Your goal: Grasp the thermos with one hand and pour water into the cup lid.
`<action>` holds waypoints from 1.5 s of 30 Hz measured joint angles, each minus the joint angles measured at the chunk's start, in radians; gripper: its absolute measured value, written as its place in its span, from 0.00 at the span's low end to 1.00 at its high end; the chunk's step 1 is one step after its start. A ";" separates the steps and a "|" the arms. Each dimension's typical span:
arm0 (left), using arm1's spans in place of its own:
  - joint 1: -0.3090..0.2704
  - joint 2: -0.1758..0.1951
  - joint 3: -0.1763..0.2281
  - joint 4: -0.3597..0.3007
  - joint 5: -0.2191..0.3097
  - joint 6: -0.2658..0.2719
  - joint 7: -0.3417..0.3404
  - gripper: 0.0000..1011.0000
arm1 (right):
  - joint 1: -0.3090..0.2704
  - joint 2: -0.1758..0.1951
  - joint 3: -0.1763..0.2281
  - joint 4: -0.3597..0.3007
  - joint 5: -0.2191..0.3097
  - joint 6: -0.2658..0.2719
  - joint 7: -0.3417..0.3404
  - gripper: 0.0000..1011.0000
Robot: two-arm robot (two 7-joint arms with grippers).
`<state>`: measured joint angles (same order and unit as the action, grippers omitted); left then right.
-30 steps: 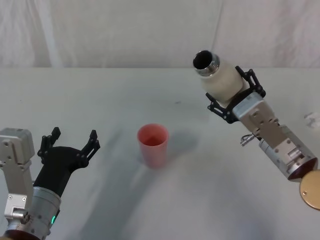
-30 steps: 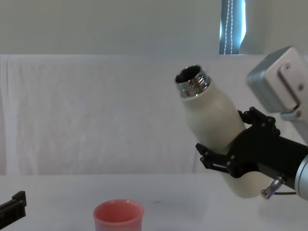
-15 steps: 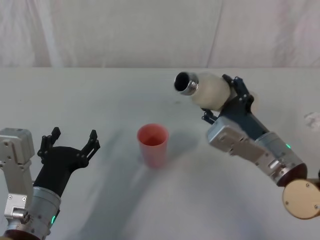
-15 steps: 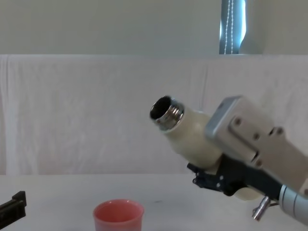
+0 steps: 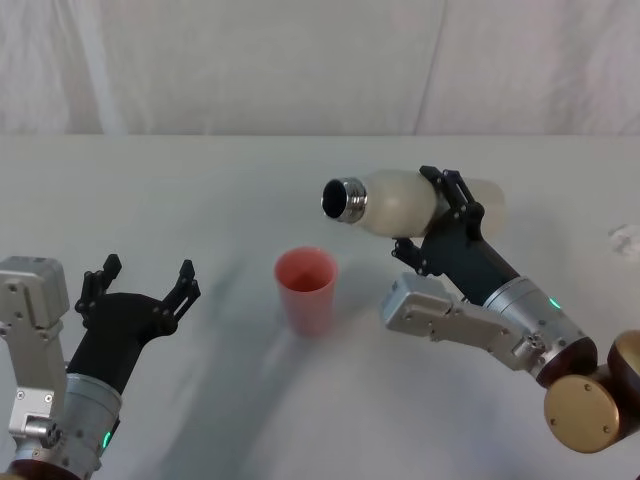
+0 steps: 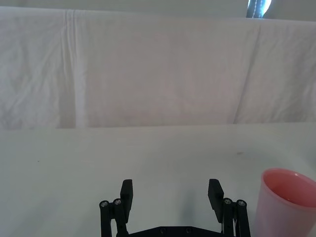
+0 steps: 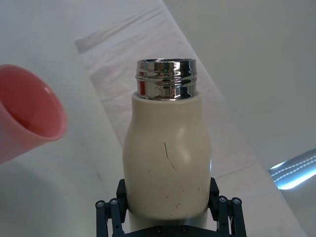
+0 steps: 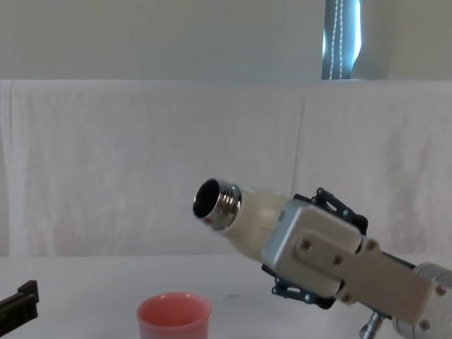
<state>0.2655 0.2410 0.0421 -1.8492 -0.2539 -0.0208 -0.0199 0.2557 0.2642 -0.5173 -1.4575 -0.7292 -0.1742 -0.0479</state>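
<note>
**Thermos tipped over the cup**

In the head view the right gripper (image 5: 445, 215) sat right of centre, clamped around the thermos (image 5: 405, 201) at its wide lower body. The bottle lay nearly level in the air, its steel neck pointing left, with the cup (image 5: 307, 290) standing mid-frame just below and left of the mouth. No water showed at the lip, though the view was too coarse to be sure. The left gripper (image 5: 140, 289) rested at lower left, fingers spread and holding nothing. The thermos looked rigid, smooth and probably heavy if filled, so the mid-body grip suited it; the light plastic cup could tip easily.
</note>
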 joint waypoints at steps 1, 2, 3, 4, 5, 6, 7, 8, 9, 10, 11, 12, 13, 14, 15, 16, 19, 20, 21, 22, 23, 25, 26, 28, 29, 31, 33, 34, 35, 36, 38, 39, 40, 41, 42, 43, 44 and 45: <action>0.000 0.000 0.000 0.000 0.000 0.000 0.000 0.99 | 0.003 0.002 -0.005 0.004 -0.007 0.003 -0.001 0.95; 0.000 0.000 0.000 0.000 0.000 0.000 0.000 0.99 | 0.004 0.002 -0.007 0.006 -0.010 0.004 -0.002 0.95; 0.000 0.000 0.000 0.000 0.000 0.000 0.000 0.99 | 0.005 0.003 -0.009 0.008 -0.013 0.006 -0.003 0.95; 0.000 0.000 0.000 0.000 0.000 0.000 0.000 0.99 | 0.008 0.004 -0.014 0.012 -0.022 0.010 -0.006 0.95; 0.000 0.000 0.000 0.000 0.000 0.000 0.000 0.99 | 0.011 0.004 -0.017 0.015 -0.029 0.013 -0.008 0.95; 0.000 0.000 0.000 0.000 0.000 0.000 0.000 0.99 | 0.013 0.005 -0.019 0.017 -0.033 0.015 -0.009 0.95; 0.000 0.000 0.000 0.000 0.000 0.000 0.000 0.99 | 0.017 0.006 -0.024 0.023 -0.044 0.020 -0.013 0.95; 0.000 0.000 0.000 0.000 0.000 0.000 0.000 0.99 | 0.020 0.006 -0.026 0.026 -0.049 0.023 -0.015 0.95; 0.000 0.000 0.000 0.000 0.000 0.000 0.000 0.99 | 0.023 0.006 -0.028 0.029 -0.053 0.025 -0.017 0.95; 0.000 0.000 0.000 0.000 0.000 0.000 0.000 0.99 | 0.028 0.006 -0.032 0.036 -0.062 0.031 -0.022 0.95; 0.000 0.000 0.000 0.000 0.000 0.000 0.000 0.99 | 0.029 0.006 -0.033 0.039 -0.065 0.033 -0.023 0.95; 0.000 0.000 0.000 0.000 0.000 0.000 0.000 0.99 | 0.032 0.006 -0.035 0.044 -0.070 0.036 -0.025 0.95; 0.000 0.000 0.000 0.000 0.000 0.000 0.000 0.99 | 0.034 0.006 -0.037 0.046 -0.073 0.037 -0.026 0.95; 0.000 0.000 0.000 0.000 0.000 0.000 0.000 0.99 | 0.038 0.006 -0.041 0.053 -0.081 0.040 -0.031 0.95; 0.000 0.000 0.000 0.000 0.000 0.000 0.000 0.99 | 0.041 0.007 -0.043 0.057 -0.085 0.041 -0.033 0.95; 0.000 0.000 0.000 0.000 0.000 0.000 0.000 0.99 | 0.046 0.007 -0.048 0.065 -0.093 0.042 -0.038 0.95; 0.000 0.000 0.000 0.000 0.000 0.000 0.000 0.99 | 0.050 0.007 -0.052 0.072 -0.101 0.044 -0.043 0.95; 0.000 0.000 0.000 0.000 0.000 0.000 0.000 0.99 | 0.057 0.008 -0.059 0.080 -0.110 0.045 -0.051 0.95; 0.000 0.000 0.000 0.000 0.000 0.000 0.000 0.99 | 0.058 0.008 -0.060 0.083 -0.113 0.045 -0.053 0.95; 0.000 0.000 0.000 0.000 0.000 0.000 0.000 0.99 | 0.060 0.008 -0.062 0.086 -0.116 0.045 -0.056 0.95; 0.000 0.000 0.000 0.000 0.000 0.000 0.000 0.99 | 0.063 0.008 -0.067 0.091 -0.122 0.045 -0.061 0.95; 0.000 0.000 0.000 0.000 0.000 0.000 0.000 0.99 | 0.065 0.008 -0.071 0.095 -0.127 0.045 -0.064 0.95; 0.000 0.000 0.000 0.000 0.000 0.000 0.000 0.99 | 0.066 0.009 -0.074 0.097 -0.129 0.045 -0.066 0.95; 0.000 0.000 0.000 0.000 0.000 0.000 0.000 0.99 | 0.069 0.011 -0.081 0.101 -0.138 0.044 -0.073 0.95; 0.000 0.000 0.000 0.000 0.000 0.000 0.000 0.99 | 0.069 0.011 -0.083 0.102 -0.140 0.044 -0.075 0.95; 0.000 0.000 0.000 0.000 0.000 0.000 0.000 0.99 | 0.072 0.014 -0.089 0.104 -0.150 0.043 -0.081 0.95; 0.000 0.000 0.000 0.000 0.000 0.000 0.000 0.99 | 0.073 0.016 -0.094 0.105 -0.156 0.043 -0.085 0.95; 0.000 0.000 0.000 0.000 0.000 0.000 0.000 0.99 | 0.075 0.018 -0.098 0.106 -0.163 0.044 -0.088 0.95; 0.000 0.000 0.000 0.000 0.000 0.000 0.000 0.99 | 0.076 0.019 -0.100 0.107 -0.166 0.044 -0.089 0.95; 0.000 0.000 0.000 0.000 0.000 0.000 0.000 0.99 | 0.077 0.020 -0.102 0.107 -0.168 0.044 -0.090 0.95; 0.000 0.000 0.000 0.000 0.000 0.000 0.000 0.99 | 0.078 0.023 -0.108 0.107 -0.176 0.046 -0.092 0.95; 0.000 0.000 0.000 0.000 0.000 0.000 0.000 0.99 | 0.079 0.024 -0.110 0.107 -0.179 0.047 -0.093 0.95; 0.000 0.000 0.000 0.000 0.000 0.000 0.000 0.99 | 0.080 0.025 -0.114 0.108 -0.184 0.049 -0.094 0.95; 0.000 0.000 0.000 0.000 0.000 0.000 0.000 0.99 | 0.081 0.026 -0.116 0.108 -0.186 0.049 -0.095 0.95; 0.000 0.000 0.000 0.000 0.000 0.000 0.000 0.99 | 0.083 0.027 -0.119 0.109 -0.191 0.051 -0.097 0.95; 0.000 0.000 0.000 0.000 0.000 0.000 0.000 0.99 | 0.083 0.027 -0.119 0.109 -0.191 0.051 -0.097 0.95; 0.000 0.000 0.000 0.000 0.000 0.000 0.000 0.99 | 0.085 0.027 -0.123 0.112 -0.195 0.053 -0.099 0.95; 0.000 0.000 0.000 0.000 0.000 0.000 0.000 0.99 | 0.086 0.027 -0.125 0.113 -0.198 0.054 -0.101 0.95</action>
<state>0.2655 0.2410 0.0421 -1.8492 -0.2538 -0.0207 -0.0199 0.3421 0.2917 -0.6425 -1.3440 -0.9275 -0.1201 -0.1490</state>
